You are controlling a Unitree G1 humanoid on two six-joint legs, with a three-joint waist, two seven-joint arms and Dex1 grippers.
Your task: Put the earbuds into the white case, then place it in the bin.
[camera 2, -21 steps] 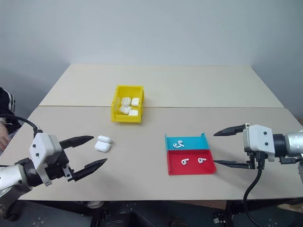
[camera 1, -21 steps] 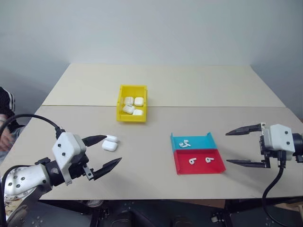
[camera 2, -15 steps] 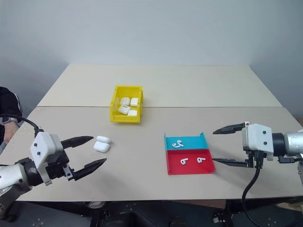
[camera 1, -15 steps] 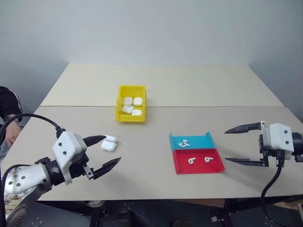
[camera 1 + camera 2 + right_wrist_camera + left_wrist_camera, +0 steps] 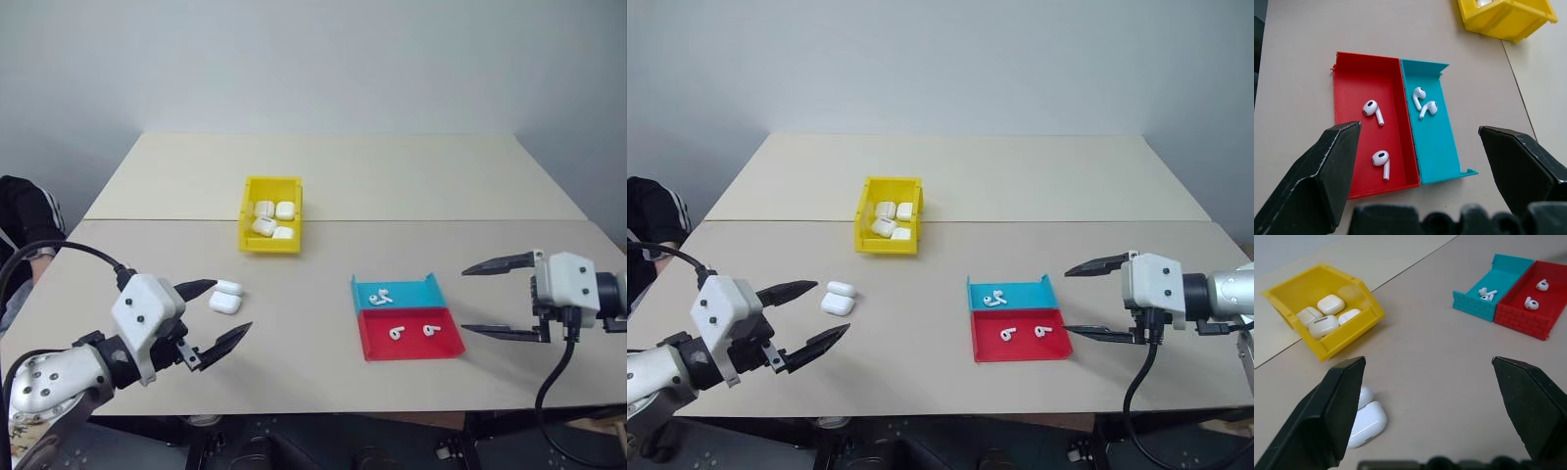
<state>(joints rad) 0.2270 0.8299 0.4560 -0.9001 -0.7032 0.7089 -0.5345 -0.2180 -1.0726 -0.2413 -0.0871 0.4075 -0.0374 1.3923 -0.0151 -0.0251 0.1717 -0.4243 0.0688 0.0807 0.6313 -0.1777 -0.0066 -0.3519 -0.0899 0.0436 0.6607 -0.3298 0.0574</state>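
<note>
Two shut white cases [image 5: 226, 297] lie touching on the table, left of centre. My left gripper [image 5: 233, 305] hovers open just in front of them, and one of its fingers [image 5: 1332, 416] hides part of them in the left wrist view. Four earbuds lie in a shallow tray: two in its blue half [image 5: 381, 296] and two in its red half [image 5: 1375, 111]. My right gripper [image 5: 463, 300] stands open just right of the tray, holding nothing. The yellow bin [image 5: 271, 245] sits further back with several white cases inside.
The blue-and-red tray [image 5: 411, 351] sits right of centre near the front edge. A person in a dark sleeve [image 5: 24, 211] is at the table's left edge. A seam [image 5: 441, 220] runs across the table under the bin.
Both grippers have stayed open and almost in place. The person at the left edge has come further into view.
</note>
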